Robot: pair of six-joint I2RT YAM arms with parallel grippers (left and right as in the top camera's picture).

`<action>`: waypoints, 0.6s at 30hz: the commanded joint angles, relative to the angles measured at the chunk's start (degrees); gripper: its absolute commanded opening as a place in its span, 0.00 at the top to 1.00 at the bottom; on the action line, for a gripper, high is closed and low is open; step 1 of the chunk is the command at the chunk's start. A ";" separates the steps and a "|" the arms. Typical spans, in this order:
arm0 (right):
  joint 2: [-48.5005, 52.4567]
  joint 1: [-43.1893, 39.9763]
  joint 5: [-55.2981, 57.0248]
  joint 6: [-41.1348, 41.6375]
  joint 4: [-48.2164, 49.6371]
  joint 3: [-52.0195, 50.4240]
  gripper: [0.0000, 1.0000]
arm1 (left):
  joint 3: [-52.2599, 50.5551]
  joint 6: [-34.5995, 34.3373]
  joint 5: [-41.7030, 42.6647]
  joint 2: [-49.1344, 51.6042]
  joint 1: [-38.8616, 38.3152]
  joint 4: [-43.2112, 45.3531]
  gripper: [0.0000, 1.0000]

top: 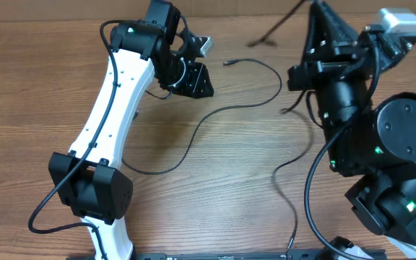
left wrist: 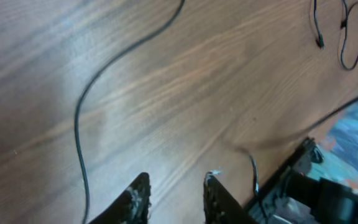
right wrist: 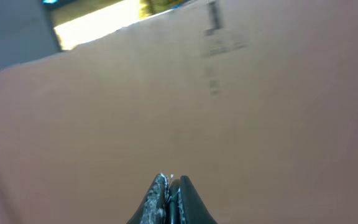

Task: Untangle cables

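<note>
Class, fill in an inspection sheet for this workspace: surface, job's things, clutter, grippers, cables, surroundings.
Surface: wooden table, bare wood grain.
Job's things: long thin cable snaking across the middle, plug end lying free; second thin cable near the right arm; no crossing seen overhead.
Clutter: nothing seen.
Grippers: left gripper open, nothing between its jaws; right gripper shut on a thin cable.
Cables: thick arm wire looping beside the left base.
Surroundings: dangling end of the held cable at the far edge.
</note>
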 commanded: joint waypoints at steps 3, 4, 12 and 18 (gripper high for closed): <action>-0.39 -7.37 11.89 -9.09 0.15 0.94 0.96 | -0.33 -0.52 2.60 -0.26 0.13 -3.82 0.69; -0.39 -10.47 11.91 -9.18 -0.09 0.94 0.96 | -0.33 -0.52 2.62 -0.26 0.11 -4.44 0.70; 0.81 -38.51 -3.76 -9.18 -3.89 0.94 0.96 | -0.28 -0.07 3.21 -0.28 0.11 -7.96 0.71; 3.06 -57.29 -18.01 -9.18 -4.00 0.96 0.93 | -0.28 -0.07 3.21 -0.28 0.11 -8.52 0.71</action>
